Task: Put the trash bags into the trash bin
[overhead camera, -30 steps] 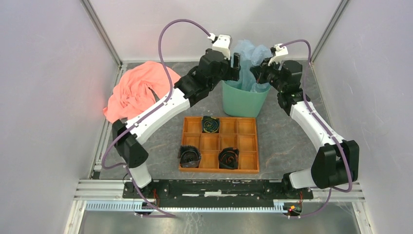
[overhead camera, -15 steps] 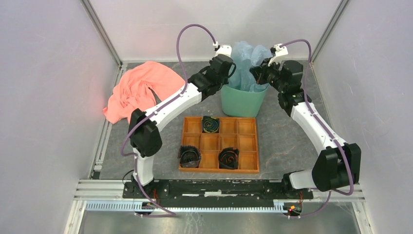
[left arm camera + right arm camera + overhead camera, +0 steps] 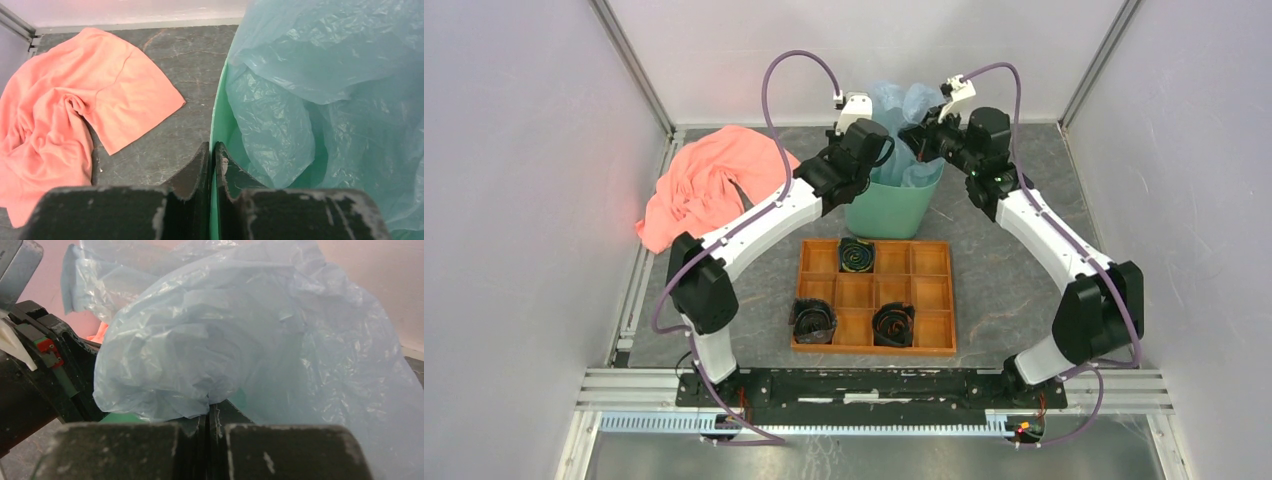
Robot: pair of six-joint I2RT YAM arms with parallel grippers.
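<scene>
The mint-green trash bin point(image 3: 886, 212) stands at the back of the table, and the pale blue trash bag point(image 3: 902, 104) bulges out of its top. My left gripper point(image 3: 879, 162) is shut on the bin's left rim. In the left wrist view the green wall point(image 3: 216, 125) runs between the closed jaws of the left gripper point(image 3: 212, 150), with the bag point(image 3: 320, 75) inside the bin. My right gripper point(image 3: 916, 136) is above the bin's right side. In the right wrist view the right gripper point(image 3: 208, 412) is shut on a bunched fold of the bag point(image 3: 225, 340).
A salmon-pink cloth point(image 3: 704, 185) lies at the back left. An orange-brown wooden tray point(image 3: 929, 345) sits in front of the bin with black coiled rolls point(image 3: 857, 256) in three compartments. Enclosure walls stand close behind the bin and farther off to its sides.
My left gripper has closed on the bin's left rim. The bin has shifted left, and the right gripper has moved left with the bag.
</scene>
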